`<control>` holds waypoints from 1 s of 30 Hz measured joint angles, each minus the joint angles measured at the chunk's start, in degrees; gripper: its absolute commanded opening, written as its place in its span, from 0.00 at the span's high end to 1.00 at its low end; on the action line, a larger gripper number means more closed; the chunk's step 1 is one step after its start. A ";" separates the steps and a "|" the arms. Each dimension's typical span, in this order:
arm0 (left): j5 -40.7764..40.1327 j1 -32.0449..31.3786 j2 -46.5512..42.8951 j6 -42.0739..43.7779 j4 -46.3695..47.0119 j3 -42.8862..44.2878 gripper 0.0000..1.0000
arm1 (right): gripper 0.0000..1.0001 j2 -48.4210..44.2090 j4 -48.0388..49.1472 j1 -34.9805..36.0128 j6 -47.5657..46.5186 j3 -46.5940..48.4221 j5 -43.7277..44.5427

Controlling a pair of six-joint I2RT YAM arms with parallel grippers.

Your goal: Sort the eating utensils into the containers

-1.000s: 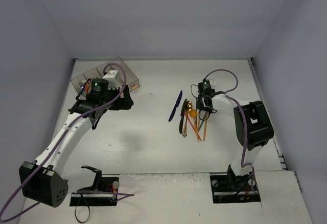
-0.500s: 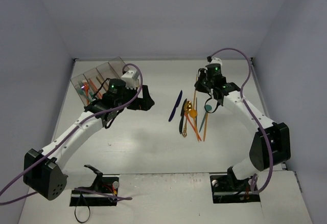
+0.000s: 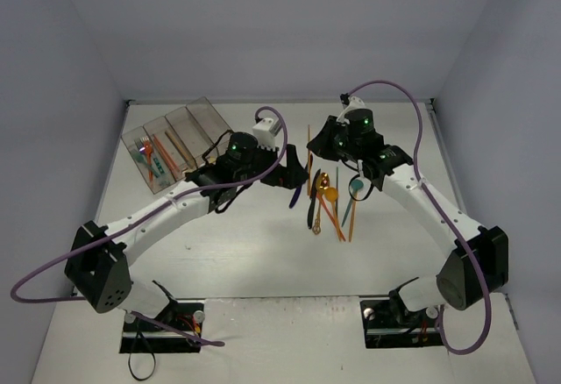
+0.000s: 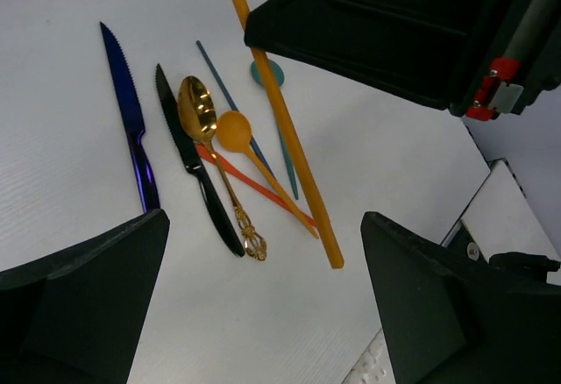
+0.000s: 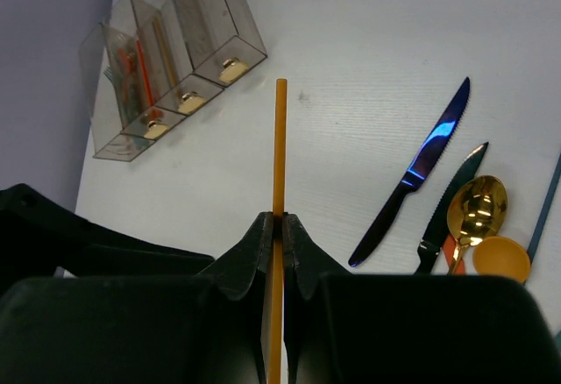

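Observation:
My right gripper (image 5: 280,219) is shut on a long thin orange utensil (image 5: 280,138) and holds it above the table; in the top view the gripper (image 3: 321,141) carries it (image 3: 308,143) just left of the pile. My left gripper (image 4: 263,314) is open and empty, hovering next to it (image 3: 294,163). On the table lie a dark blue knife (image 4: 127,112), a black knife (image 4: 193,165), a gold spoon (image 4: 206,130), an orange spoon (image 4: 235,131) and a teal utensil (image 4: 267,73). The clear bins (image 3: 195,125) stand at the far left.
The two left bins hold an orange fork and teal and orange pieces (image 3: 149,156). More thin orange and teal utensils (image 3: 349,213) lie at the pile's right side. The right gripper's black body (image 4: 394,24) hangs close over the left wrist view. Grey walls enclose the table.
My left arm has swung right from the bins to the pile's left edge. My right gripper has lifted the orange utensil off the pile and moved it left and back.

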 measured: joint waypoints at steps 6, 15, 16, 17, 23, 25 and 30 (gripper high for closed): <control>0.00 -3.04 4.28 -2.00 1.39 2.78 0.33 | 1.00 -1.86 2.14 0.10 1.80 -0.02 -1.27; -1.06 -4.04 7.03 -5.57 1.07 3.38 1.00 | 0.94 -2.67 3.20 0.10 2.50 -1.59 -1.72; -1.21 -3.86 7.03 -5.61 0.94 3.38 1.00 | 0.89 -2.89 3.41 0.06 2.66 -1.78 -1.65; -1.33 -3.76 7.02 -5.67 0.87 3.38 1.00 | 0.83 -3.02 3.62 0.05 2.77 -1.89 -1.62; -2.18 -3.97 6.95 -5.90 0.85 3.38 1.00 | 0.42 -3.04 4.05 0.15 2.92 -2.42 -1.77; -2.78 -3.96 6.95 -6.04 0.62 3.38 1.00 | 0.34 -3.04 4.05 0.15 2.87 -2.62 -1.76; -5.03 -2.33 6.56 -6.70 -2.52 3.28 1.00 | 0.24 -3.07 4.18 -0.08 1.59 -2.79 -1.22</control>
